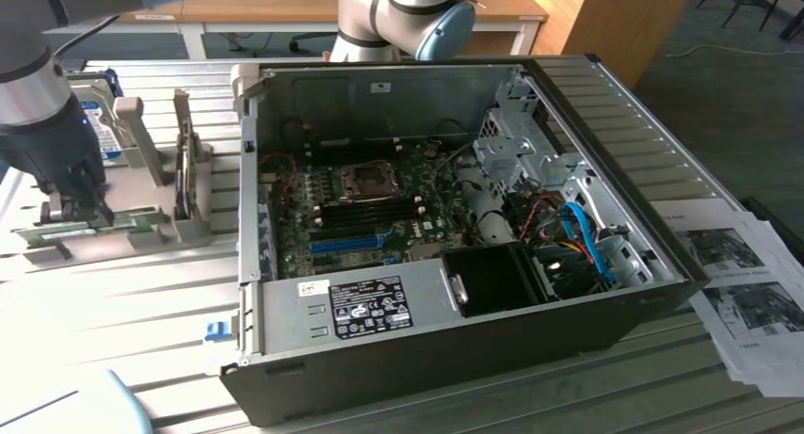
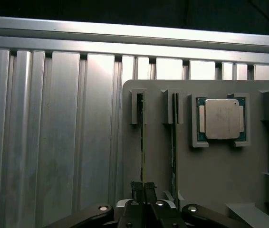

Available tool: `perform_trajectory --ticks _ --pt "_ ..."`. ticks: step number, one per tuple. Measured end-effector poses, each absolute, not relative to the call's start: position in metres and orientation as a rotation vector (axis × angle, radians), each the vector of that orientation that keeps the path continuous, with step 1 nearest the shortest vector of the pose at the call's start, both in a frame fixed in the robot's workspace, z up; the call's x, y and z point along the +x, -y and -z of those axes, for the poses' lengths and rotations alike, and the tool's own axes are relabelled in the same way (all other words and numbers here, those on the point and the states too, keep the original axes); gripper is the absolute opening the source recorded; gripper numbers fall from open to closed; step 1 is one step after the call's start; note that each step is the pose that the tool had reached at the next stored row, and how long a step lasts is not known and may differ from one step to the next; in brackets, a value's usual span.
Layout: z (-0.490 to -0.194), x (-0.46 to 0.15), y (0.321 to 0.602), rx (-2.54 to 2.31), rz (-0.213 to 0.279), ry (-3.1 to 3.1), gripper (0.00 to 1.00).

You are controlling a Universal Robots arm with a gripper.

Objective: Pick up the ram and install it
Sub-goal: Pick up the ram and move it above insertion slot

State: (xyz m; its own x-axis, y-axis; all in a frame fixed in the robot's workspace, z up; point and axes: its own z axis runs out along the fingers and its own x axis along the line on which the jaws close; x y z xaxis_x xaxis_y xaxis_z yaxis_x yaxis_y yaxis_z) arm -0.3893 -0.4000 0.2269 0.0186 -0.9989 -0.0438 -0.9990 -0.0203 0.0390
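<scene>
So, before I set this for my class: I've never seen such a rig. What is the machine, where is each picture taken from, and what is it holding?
It is one robot arm with two small fingers at its end. The exterior view comes from a camera off the arm. The wrist view comes from a camera on the wrist, looking past the fingers. On the slatted metal table lies an open computer case. On the exterior view's left a grey holder carries parts: a hard drive, a processor chip and two thin green memory sticks on edge. The fingers are shut on one, the ram; the second stick stands in the slot beside it.
</scene>
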Motion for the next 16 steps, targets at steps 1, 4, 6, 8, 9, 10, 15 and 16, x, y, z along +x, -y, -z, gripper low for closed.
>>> perform_trajectory --ticks 1,4,6,8,9,10,15,16 --pt "-0.228 -0.389 0.400 -2.240 -0.092 -2.197 0.11" --pt "-0.233 -0.389 0.400 -2.240 -0.092 -2.197 0.11" --pt "-0.237 -0.389 0.400 -2.240 -0.092 -2.197 0.11" --pt "-0.241 -0.389 0.400 -2.240 -0.092 -2.197 0.11" --pt "-0.243 -0.389 0.400 -2.240 -0.092 -2.197 0.11" --pt "-0.246 -0.389 0.400 -2.240 -0.092 -2.197 0.11" --pt "-0.256 -0.389 0.400 -2.240 -0.092 -2.197 0.11" --pt "-0.259 -0.389 0.400 -2.240 -0.092 -2.197 0.11"
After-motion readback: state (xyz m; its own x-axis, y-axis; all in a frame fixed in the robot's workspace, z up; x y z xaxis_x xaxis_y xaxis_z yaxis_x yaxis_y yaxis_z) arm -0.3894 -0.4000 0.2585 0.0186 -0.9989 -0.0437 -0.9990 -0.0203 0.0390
